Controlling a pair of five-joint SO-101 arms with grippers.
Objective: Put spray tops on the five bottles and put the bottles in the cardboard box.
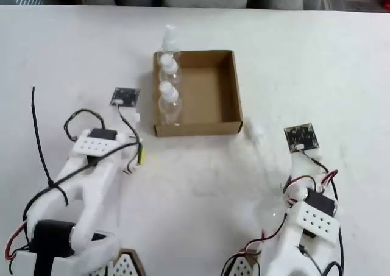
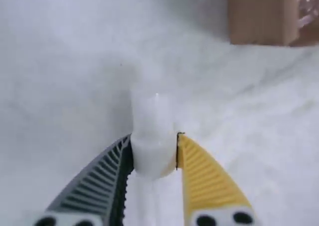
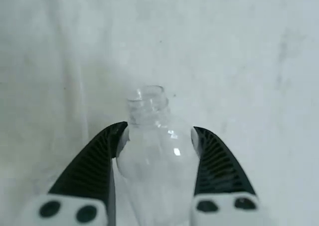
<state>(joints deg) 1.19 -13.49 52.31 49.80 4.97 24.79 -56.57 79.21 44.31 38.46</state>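
While capped bottles (image 1: 169,102) lie in the box (image 1: 201,128), left gripper (image 2: 153,148) clamps a top (image 2: 149,113), right gripper (image 3: 159,133) an uncapped bottle (image 3: 154,176), not yet joined.

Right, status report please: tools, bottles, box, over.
Left tool shut on spray top. Right tool shut on uncapped bottle. Capped bottles already in box. Nothing blocking.

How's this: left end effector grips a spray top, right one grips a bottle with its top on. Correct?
No. The right wrist view shows the bottle in the right end effector with a bare, open neck. The left end effector does grip a spray top.
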